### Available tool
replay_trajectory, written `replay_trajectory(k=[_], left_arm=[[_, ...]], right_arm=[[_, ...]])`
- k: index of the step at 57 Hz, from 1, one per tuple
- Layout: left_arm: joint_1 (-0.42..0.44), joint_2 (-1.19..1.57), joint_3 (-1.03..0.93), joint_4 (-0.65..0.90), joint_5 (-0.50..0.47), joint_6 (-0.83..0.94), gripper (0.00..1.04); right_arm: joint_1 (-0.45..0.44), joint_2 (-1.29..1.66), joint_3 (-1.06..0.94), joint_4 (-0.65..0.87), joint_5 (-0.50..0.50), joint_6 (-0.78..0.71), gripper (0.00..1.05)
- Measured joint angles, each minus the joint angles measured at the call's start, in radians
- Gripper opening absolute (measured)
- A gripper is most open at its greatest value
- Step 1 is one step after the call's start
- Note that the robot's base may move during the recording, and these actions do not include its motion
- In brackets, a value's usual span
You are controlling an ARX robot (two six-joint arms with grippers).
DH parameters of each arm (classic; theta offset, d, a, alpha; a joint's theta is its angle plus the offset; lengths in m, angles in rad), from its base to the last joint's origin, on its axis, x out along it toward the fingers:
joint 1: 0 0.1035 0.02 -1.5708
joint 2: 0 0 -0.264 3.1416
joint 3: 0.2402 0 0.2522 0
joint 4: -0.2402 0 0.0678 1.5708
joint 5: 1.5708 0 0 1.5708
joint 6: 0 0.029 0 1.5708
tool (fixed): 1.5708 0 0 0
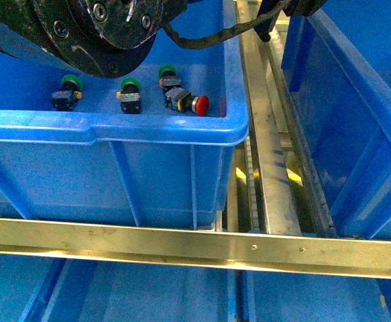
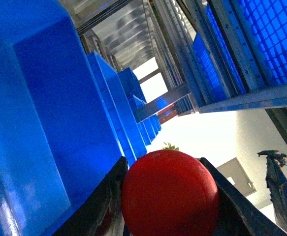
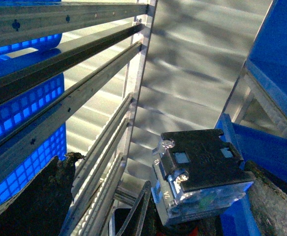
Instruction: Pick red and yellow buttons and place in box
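Sorting in progress: the left end effector (image 2: 163, 164) is clamped on the held red button (image 2: 170, 196). The loose red button (image 1: 194, 104) lies on its side in the blue bin (image 1: 115, 127), cap toward the right wall, beside 3 green buttons (image 1: 129, 94) and nearest the front-right corner. A black-bodied button (image 3: 202, 172) sits at the right end effector (image 3: 160, 164); whether it is clamped cannot be told.
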Motion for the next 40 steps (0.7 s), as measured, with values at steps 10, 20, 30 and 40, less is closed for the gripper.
replay_trajectory(k=[10,20,30,40], left_arm=[[0.0,0.0,-0.003,-0.006,-0.001,0.002,0.33],[0.0,-0.003,-0.011,-0.01,-0.005,0.0,0.33],[-0.003,-0.021,-0.013,-0.009,-0.008,-0.002,0.33],[-0.01,-0.034,-0.013,-0.023,-0.014,-0.019,0.4]], right_arm=[[0.001,0.005,0.011,-0.002,-0.009,-0.016,0.99],[-0.006,0.004,0.012,-0.024,-0.003,-0.019,0.73],[-0.014,-0.01,0.002,-0.025,-0.001,-0.021,0.41],[-0.027,-0.037,-0.017,-0.027,-0.012,-0.024,0.34]])
